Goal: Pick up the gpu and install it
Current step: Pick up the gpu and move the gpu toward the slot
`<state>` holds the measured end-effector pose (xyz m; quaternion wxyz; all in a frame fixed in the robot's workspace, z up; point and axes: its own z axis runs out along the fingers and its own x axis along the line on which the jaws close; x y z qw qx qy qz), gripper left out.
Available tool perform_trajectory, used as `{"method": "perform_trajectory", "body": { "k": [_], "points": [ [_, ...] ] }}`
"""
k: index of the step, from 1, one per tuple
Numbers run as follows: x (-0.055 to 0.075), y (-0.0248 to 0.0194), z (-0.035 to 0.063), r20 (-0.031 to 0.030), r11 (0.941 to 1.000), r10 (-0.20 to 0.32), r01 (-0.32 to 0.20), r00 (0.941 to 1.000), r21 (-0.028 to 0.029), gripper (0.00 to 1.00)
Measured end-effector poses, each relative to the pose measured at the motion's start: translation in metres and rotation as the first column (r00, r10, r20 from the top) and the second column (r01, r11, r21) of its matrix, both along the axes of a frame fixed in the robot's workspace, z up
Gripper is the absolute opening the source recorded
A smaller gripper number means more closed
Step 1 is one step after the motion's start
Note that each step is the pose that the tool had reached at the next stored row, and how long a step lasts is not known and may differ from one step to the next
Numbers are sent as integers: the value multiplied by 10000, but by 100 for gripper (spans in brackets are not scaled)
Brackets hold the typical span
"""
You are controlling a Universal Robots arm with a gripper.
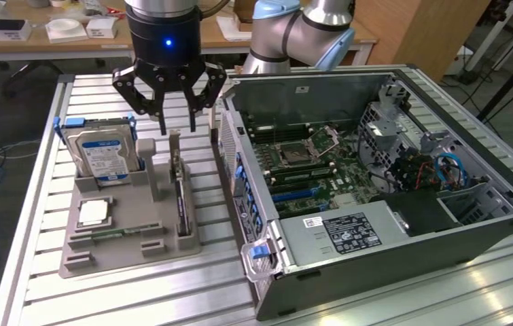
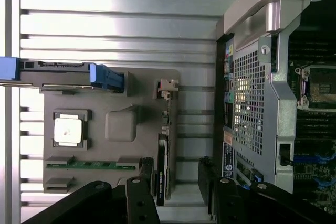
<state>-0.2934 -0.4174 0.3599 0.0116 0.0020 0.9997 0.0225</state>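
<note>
Hard drive (image 1: 104, 155), processor (image 1: 94, 213), open computer case (image 1: 401, 280)

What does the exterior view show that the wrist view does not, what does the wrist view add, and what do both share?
Exterior view: the robot arm behind the computer case, the labelled power supply, blue cables inside the case, and desks in the background.
Wrist view: a straight-down look, with one end of the gpu lined up between the fingers of the open gripper.
Both: the grey tray, the hard drive, the processor chip, the gpu standing on edge, and the opened case.
</note>
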Motion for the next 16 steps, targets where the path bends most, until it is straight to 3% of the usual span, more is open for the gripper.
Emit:
{"method": "perform_trajectory", "body": {
  "k": [8,16],
  "points": [
    [-1,-1,-8,2,10000,-2,2,10000,2,47],
    [-1,-33,-48,3,10000,0,0,10000,2,47]
  ]
}}
